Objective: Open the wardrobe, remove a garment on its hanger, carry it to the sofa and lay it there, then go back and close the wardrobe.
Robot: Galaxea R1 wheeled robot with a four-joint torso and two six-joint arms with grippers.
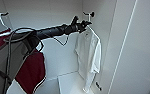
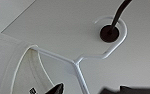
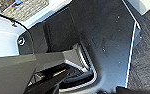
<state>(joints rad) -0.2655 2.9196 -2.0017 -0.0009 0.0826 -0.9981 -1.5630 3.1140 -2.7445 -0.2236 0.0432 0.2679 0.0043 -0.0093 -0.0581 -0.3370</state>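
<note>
We note wardrobe [image 1: 131,37] interior: smooth matt white panels, painted or laminate look. Garment [image 1: 89,52]: thin white cloth, soft, creased, matt. Hanger [image 2: 76,61]: smooth white rod, slight sheen, plastic or coated wire, we cannot tell which. Peg [image 2: 109,33] holding its hook: dark, matt. Maroon top [image 1: 32,70]: dark red cloth, white trim, matt. Left arm [image 1: 51,31]: black, faint gloss. Floor [image 3: 146,50] in right wrist view: dark, rough, woven-looking texture.

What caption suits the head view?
Left gripper reaches the hanger of the white shirt inside the open wardrobe.
</note>
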